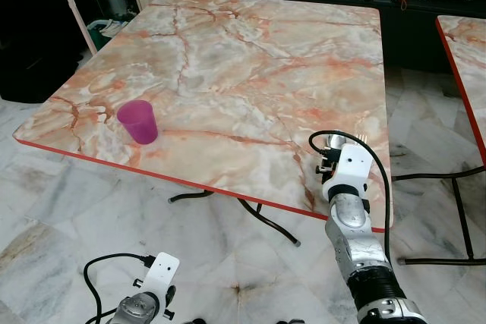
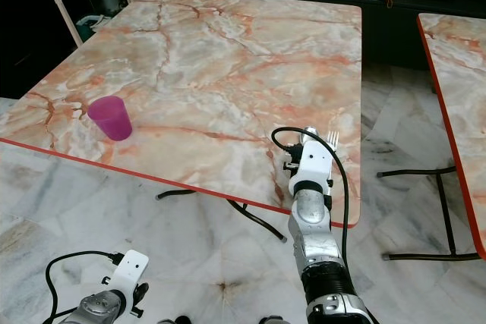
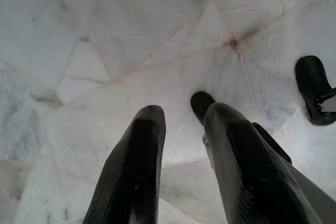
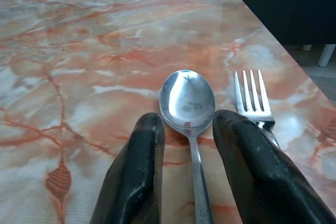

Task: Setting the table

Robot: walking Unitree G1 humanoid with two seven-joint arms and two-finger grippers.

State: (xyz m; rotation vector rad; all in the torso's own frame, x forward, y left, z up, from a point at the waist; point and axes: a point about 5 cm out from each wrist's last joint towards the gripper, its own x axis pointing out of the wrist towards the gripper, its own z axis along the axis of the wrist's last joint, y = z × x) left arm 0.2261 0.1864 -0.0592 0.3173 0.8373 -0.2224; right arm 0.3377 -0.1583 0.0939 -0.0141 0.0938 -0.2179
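Bright, sharp; maybe slight tabletop (image 4: 105, 35) glare.

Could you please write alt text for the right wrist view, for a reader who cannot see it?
A shiny metal spoon lies on the orange-veined marble-pattern table, its handle running between the two open black fingers of the right gripper. A silver metal fork lies just beside the spoon, tines pointing the same way, its handle partly hidden behind one finger.
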